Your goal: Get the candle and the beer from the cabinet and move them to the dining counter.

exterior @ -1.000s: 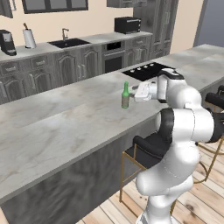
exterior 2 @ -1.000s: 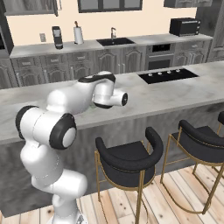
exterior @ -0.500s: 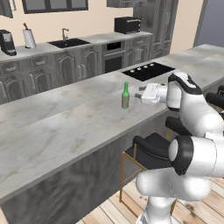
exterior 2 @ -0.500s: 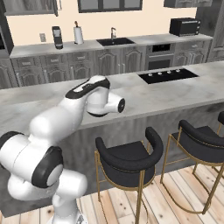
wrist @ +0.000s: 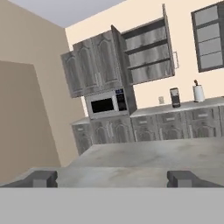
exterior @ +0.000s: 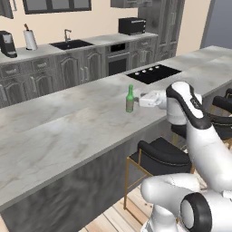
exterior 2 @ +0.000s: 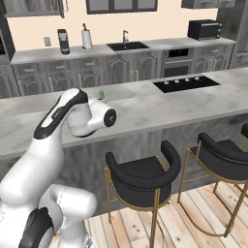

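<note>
The beer [exterior: 130, 99], a slim green bottle, stands upright on the pale marble dining counter [exterior: 68, 122]. My gripper [exterior: 137, 99] is level with it, just to its right, pointing past it. In the hand view the gripper [wrist: 113, 178] is open, its two fingertips [wrist: 41, 178] far apart with nothing between them. From the right base the bottle's top [exterior 2: 101, 93] peeks over my arm. Far down the counter [wrist: 148, 155] the cabinet [wrist: 146, 50] hangs with its door swung open and its shelves bare. The candle is out of view.
A black cooktop [exterior: 153, 73] is set into the counter right of the bottle. Black stools with gold legs [exterior 2: 140, 177] line the near side. The wall counter behind holds a sink [exterior 2: 127, 46], a coffee machine [exterior 2: 63, 41], a paper-towel roll [exterior 2: 87, 38] and a microwave [exterior 2: 206, 29].
My arm's elbow has swung out to the right and nearer the cameras. The hand stays beside the bottle, open throughout. The bottle has not moved.
</note>
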You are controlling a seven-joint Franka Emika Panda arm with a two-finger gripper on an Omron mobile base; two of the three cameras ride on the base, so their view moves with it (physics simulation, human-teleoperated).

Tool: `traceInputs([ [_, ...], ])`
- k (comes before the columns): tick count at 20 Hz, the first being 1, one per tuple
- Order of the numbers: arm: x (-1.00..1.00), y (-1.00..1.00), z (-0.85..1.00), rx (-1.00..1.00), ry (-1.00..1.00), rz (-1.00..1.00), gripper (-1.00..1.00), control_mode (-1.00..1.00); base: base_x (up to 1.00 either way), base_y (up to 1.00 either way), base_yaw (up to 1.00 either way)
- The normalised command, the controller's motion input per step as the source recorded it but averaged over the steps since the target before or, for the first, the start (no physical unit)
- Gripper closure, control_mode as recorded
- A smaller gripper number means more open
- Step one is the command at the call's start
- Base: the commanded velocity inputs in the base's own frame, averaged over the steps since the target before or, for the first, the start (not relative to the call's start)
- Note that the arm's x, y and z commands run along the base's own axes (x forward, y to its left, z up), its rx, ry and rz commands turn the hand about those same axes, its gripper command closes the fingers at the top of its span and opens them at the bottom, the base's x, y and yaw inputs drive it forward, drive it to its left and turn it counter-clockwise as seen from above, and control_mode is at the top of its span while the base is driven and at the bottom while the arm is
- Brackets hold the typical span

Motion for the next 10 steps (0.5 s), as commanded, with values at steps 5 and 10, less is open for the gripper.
traceInputs([
  [5,-0.55,0.59,0.3,0.0,0.25,-0.03,-1.0,-1.0,0.0,0.0,0.0],
  [10,-0.48,0.58,0.31,0.0,0.3,-0.05,-1.0,-1.0,0.0,0.0,0.0],
])
